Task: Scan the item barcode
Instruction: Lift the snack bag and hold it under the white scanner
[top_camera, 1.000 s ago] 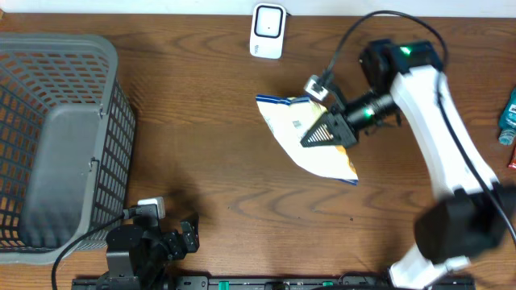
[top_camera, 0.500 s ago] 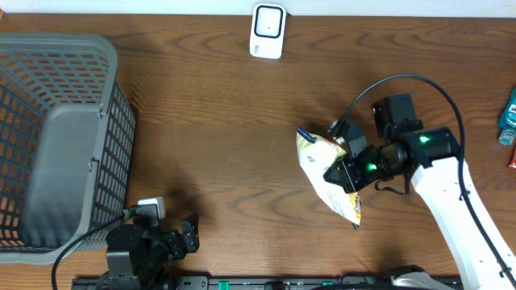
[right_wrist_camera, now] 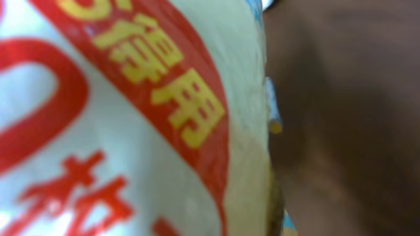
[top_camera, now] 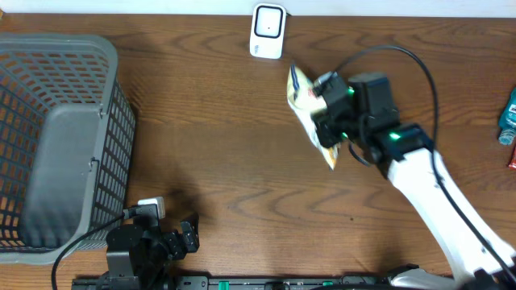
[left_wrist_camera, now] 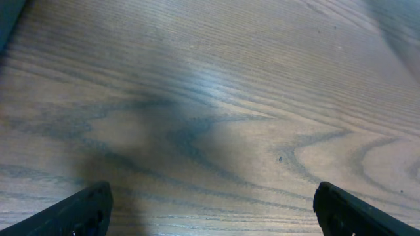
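The snack bag [top_camera: 303, 95] is clamped in the right gripper [top_camera: 326, 125] at 5 o'clock from the scanner [top_camera: 268, 31], presumably so its barcode can be presented. The left gripper [left_wrist_camera: 210, 219] is parked wide apart and holds nothing. Yellow Chinese characters are printed on a red band; no brand can be read.

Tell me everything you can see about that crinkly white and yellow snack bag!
The white and yellow plastic snack bag looks soft and crinkly, with a little blue along its edge. Up close it shows big red and yellow printed characters. The right gripper is shut on its middle and holds it tilted, close to the white scanner above the brown wooden table. No barcode shows.
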